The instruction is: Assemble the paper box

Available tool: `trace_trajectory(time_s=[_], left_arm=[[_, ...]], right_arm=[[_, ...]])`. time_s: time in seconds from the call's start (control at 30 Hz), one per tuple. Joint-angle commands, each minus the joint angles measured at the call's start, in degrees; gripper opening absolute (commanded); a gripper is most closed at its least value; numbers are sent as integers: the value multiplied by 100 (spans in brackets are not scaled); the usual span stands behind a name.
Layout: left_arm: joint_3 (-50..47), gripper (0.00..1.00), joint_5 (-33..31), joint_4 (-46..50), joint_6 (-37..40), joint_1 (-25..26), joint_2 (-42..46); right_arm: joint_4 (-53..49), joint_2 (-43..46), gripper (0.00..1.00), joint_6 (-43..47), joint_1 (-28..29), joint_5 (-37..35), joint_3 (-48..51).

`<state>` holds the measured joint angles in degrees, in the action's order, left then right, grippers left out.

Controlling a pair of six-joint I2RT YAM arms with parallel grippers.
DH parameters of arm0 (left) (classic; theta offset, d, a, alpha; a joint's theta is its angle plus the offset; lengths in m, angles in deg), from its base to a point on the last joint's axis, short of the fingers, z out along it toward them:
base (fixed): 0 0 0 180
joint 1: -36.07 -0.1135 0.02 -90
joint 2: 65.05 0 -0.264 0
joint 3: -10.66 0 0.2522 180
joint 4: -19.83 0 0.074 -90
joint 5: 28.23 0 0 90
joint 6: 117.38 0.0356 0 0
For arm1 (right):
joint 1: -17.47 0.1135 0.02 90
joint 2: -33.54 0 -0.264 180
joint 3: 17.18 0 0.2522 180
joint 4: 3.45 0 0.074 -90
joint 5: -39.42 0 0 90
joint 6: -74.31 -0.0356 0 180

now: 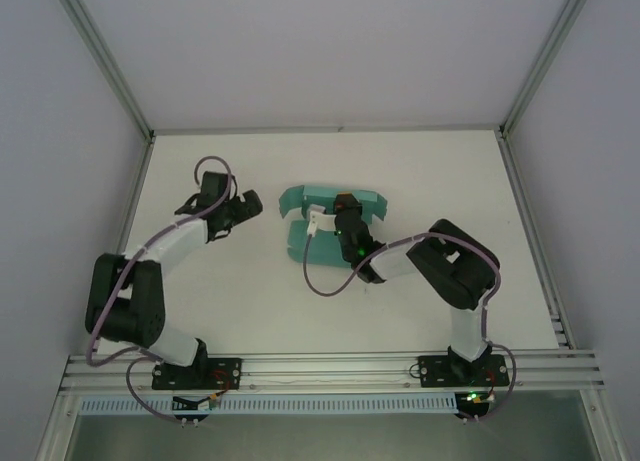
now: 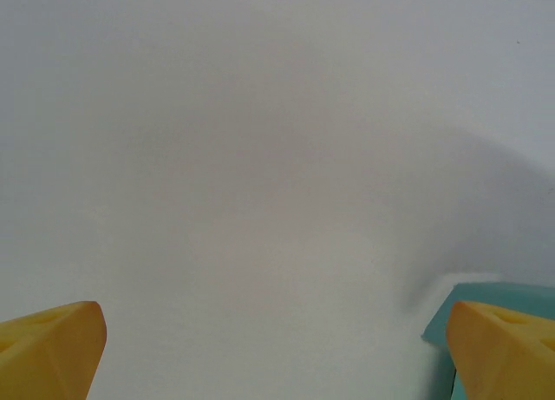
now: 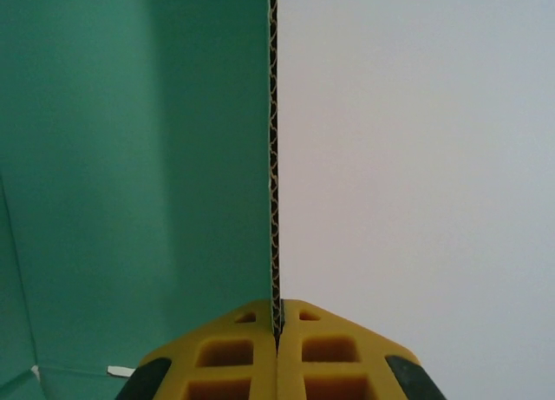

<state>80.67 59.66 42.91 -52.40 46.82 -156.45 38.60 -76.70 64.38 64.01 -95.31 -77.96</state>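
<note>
One edge of the paper box (image 3: 130,174) clamped in the right claw (image 3: 277,326), left claw (image 2: 276,313) spread wide beside a corner

Teal-green corrugated paper box (image 1: 310,196), partly folded, far flaps raised, at the middle of the table (image 1: 450,181).

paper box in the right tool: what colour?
The paper box is teal-green, its cut edge pale and fluted. Best in the right wrist view.
</note>
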Motion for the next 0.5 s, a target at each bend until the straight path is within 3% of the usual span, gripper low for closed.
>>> trace_trajectory(time_s=[0.0,0.2,0.47], left_arm=[[295,99,562,-489,300,-12,-397],[723,74,1315,-513,594,144,-1087],[655,66,1999,-1031,911,475,-1205]], right_arm=[[68,-219,0,-328,33,73,80],[-290,-186,0,-709,-13,179,-32],[-831,-98,0,-979,-32,224,-153]])
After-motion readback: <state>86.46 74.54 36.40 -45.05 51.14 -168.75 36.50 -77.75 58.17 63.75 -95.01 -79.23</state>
